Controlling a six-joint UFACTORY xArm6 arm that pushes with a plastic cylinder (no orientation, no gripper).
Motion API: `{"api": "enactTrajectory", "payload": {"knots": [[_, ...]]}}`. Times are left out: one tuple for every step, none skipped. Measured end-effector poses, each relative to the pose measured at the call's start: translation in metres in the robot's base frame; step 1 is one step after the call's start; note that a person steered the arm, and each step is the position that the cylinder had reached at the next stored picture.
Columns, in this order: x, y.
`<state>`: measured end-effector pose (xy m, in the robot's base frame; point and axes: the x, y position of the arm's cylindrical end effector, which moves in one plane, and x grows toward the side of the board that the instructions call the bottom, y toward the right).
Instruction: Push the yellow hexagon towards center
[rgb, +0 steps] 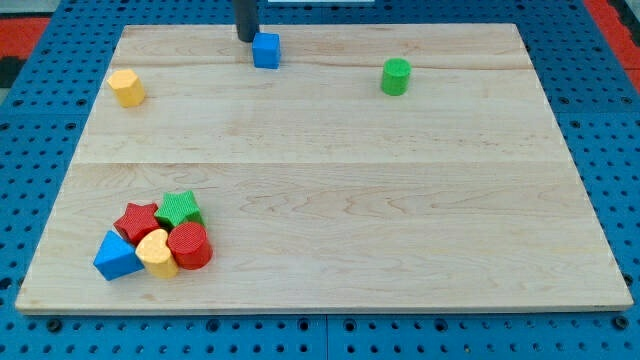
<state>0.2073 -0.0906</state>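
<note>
Lining up on the yellow hexagon, push not yet begun.

Wooden board (330, 190) fills the frame. No pincer on this rig, so nothing to open or close, just a rod: my tip (245, 38) sits at top centre, just beside the blue cube (266, 50). The yellow hexagon (127, 88) waits upper left, well apart. I reckon I must swing round to its outer left side, then shove right and down. Green cylinder (396, 76) upper right and the lower-left cluster (155, 238) look clear.
</note>
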Motion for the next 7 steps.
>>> {"api": "enactTrajectory", "payload": {"knots": [[0.011, 0.021], [0.03, 0.034], [0.042, 0.069], [0.047, 0.076], [0.008, 0.085], [-0.014, 0.091], [-0.014, 0.045]]}}
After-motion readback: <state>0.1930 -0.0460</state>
